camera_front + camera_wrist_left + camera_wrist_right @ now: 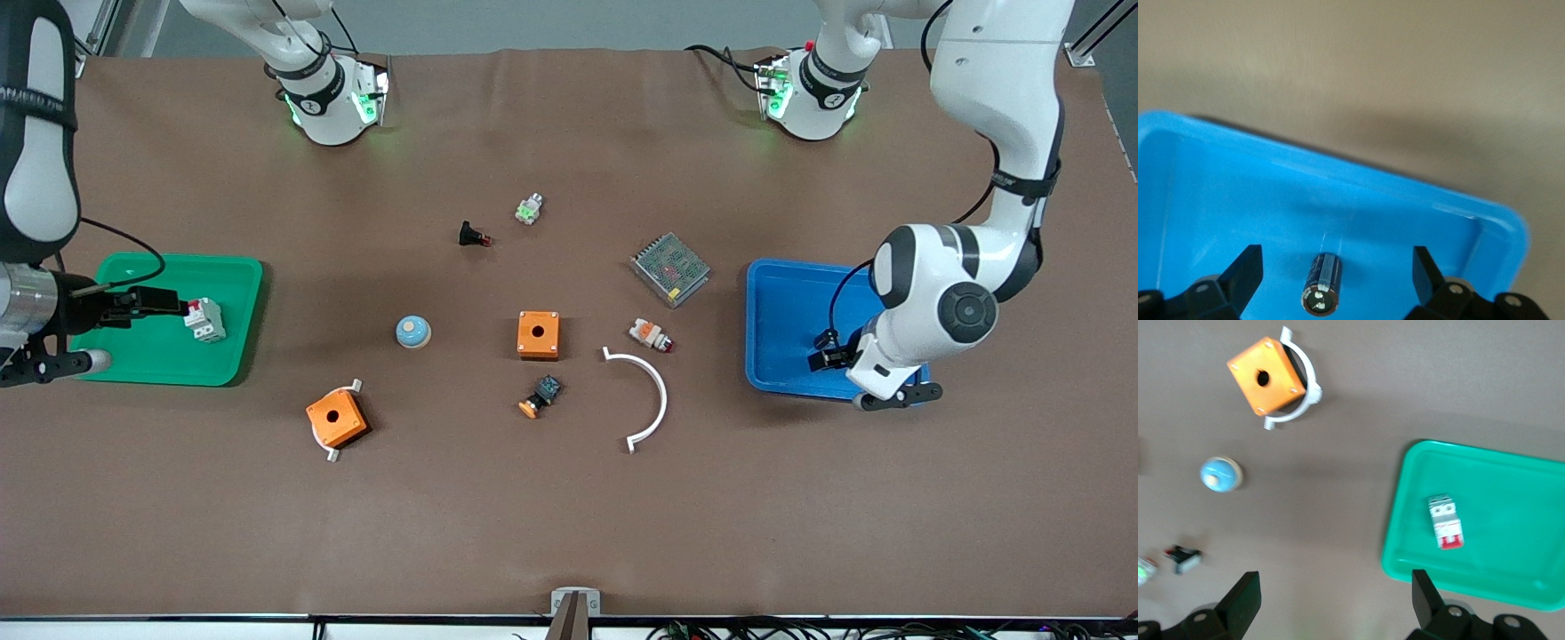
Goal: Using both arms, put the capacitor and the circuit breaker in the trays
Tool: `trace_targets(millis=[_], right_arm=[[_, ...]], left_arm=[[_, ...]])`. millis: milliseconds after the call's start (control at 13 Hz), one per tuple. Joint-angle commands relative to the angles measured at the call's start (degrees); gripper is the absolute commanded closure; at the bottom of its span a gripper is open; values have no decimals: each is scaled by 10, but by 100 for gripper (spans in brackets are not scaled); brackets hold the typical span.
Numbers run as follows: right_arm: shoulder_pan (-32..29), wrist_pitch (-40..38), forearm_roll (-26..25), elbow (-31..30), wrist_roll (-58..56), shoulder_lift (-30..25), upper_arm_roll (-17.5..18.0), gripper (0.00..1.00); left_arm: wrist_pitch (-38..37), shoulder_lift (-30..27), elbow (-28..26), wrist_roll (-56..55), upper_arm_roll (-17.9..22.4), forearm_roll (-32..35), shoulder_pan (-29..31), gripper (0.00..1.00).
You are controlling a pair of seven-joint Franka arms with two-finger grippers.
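Operator, your left gripper [831, 351] hangs over the blue tray [782, 302] at the left arm's end of the table. Its fingers [1245, 270] stand wide apart and hold nothing. The capacitor [1323, 282] lies on the tray floor between them, touching neither finger, its silvery end turned toward the wrist camera. In the front view the arm's wrist hides the capacitor.

Your right gripper [173, 305] is over the green tray [142, 360] at the right arm's end of the table. The right wrist view shows its fingers [1241, 597] spread apart, with nothing between them. The circuit breaker [205, 320] rests inside the green tray, red levers at one end, near the tray rim that faces the table's middle. In the front view the fingertips appear just beside it; you cannot tell from there whether they touch.

On the bare table you have:
- an orange box [538, 334] at centre
- at its 9 o'clock, a blue-domed button [413, 332]
- at its 3 o'clock, a white-orange part with a red tip [651, 334]
- at its 6 o'clock, a black-blue button with an orange cap [540, 396]
- a white curved bracket [653, 400] at 4 o'clock
- a second orange box on a white bracket [337, 418] at 8 o'clock
- a metal mesh power supply [669, 268] at 2 o'clock
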Motion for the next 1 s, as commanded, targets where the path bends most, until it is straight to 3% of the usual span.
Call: trace_targets(millis=[0, 308, 615, 923], right_arm=[[38, -17, 17, -15, 97, -59, -3, 0], [66, -1, -1, -65, 153, -142, -3, 0], [108, 12, -70, -93, 240, -202, -2, 0], [119, 17, -79, -96, 242, -220, -1, 0]], left_arm=[[-8, -51, 15, -1, 1, 2, -4, 0], [-28, -96, 66, 0, 2, 38, -6, 0], [-156, -96, 179, 16, 0, 86, -4, 0], [-251, -123, 237, 28, 6, 118, 6, 0]])
